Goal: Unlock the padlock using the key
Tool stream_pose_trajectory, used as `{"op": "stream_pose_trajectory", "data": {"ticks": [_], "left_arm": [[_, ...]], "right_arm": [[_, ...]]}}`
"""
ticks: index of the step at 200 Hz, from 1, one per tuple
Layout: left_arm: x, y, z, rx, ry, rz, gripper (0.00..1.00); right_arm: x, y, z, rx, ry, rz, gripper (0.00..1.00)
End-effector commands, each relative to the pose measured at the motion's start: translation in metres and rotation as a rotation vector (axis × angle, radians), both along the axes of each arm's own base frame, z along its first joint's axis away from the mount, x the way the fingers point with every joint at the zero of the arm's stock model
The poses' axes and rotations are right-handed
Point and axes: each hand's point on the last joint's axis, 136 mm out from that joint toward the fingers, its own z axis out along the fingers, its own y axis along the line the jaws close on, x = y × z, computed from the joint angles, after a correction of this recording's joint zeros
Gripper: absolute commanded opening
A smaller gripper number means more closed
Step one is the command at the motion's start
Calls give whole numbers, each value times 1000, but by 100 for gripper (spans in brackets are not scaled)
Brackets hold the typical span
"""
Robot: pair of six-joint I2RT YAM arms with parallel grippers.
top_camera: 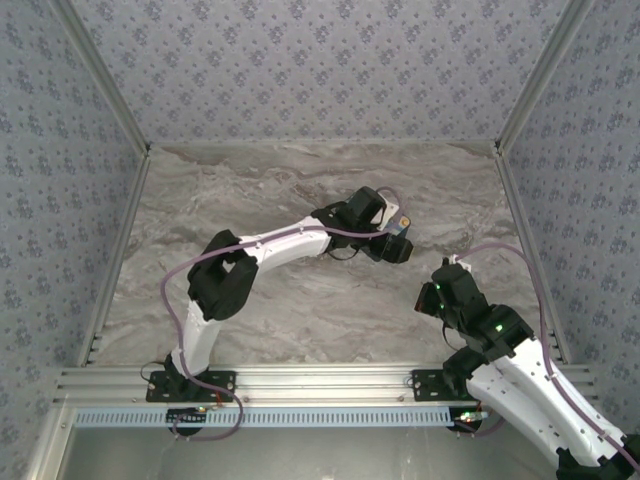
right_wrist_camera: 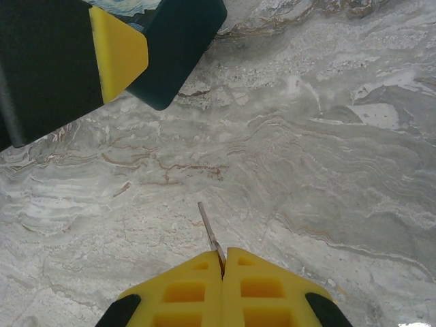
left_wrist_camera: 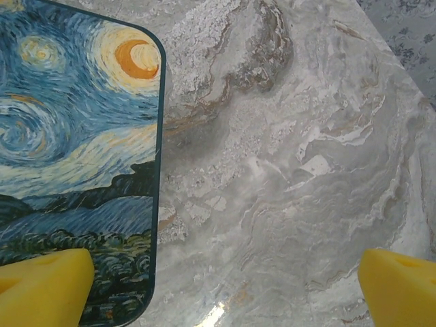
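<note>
Metal, thin and stiff, is what the near arm has to manage. The right gripper [right_wrist_camera: 223, 257], at 6 o'clock in its own wrist view, is pinched tight on the key [right_wrist_camera: 208, 228]. The key's narrow silvery blade pokes out of the seam between the yellow pads toward 11 o'clock, over the marble table [right_wrist_camera: 306, 157]. Its bow is buried between the pads, so how squarely it sits cannot be told. Such a key is judged light, hard and slick. Held by so little, it could swivel or slide back in the pads if pushed off-axis. The hold should therefore lie flat across the bow, the push should run straight along the blade, and the turn should be gentle.

Farther out, at 11 o'clock from the key, a black finger with a yellow pad belongs to the left gripper [left_wrist_camera: 225, 289]. Its jaws stand spread wide and hold nothing. One pad sits in front of the lower corner of the starry-night printed box [left_wrist_camera: 75, 150], the other over bare marble at 3 o'clock from it. In the overhead view this gripper hovers at about 2 o'clock from the table's middle, and the right one at 4 o'clock.

The padlock is likely rigid and light enough to skid when the key presses in; where it lies cannot be told. Its body, not the shackle, is the place to brace.
</note>
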Motion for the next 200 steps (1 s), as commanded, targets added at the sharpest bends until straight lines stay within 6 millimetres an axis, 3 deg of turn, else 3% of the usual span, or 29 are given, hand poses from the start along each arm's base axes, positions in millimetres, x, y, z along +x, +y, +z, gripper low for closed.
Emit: {"op": "stream_pose_trajectory", "data": {"ticks": [1, 43, 71, 101, 130, 148, 168, 200], "left_arm": [[2, 6, 42, -56, -65, -15, 99], [8, 54, 98, -194, -168, 41, 99], [10, 99, 107, -251, -215, 101, 99], [7, 136, 91, -265, -250, 145, 99], [6, 157, 58, -234, -288, 212, 100], [6, 165, 44, -241, -207, 235, 99], [13, 168, 27, -269, -95, 250, 99], [21, 148, 13, -370, -17, 174, 99]], "right_arm": [[5, 3, 13, 17, -43, 10, 1], [19, 34, 15, 117, -88, 112, 1], [32, 64, 19, 202, -105, 223, 0], [57, 79, 26, 335, -136, 272, 0], [86, 85, 31, 482, -158, 304, 0], [102, 83, 31, 525, -173, 323, 0], [122, 78, 27, 560, -184, 322, 0], [148, 81, 12, 557, -169, 354, 0]]}}
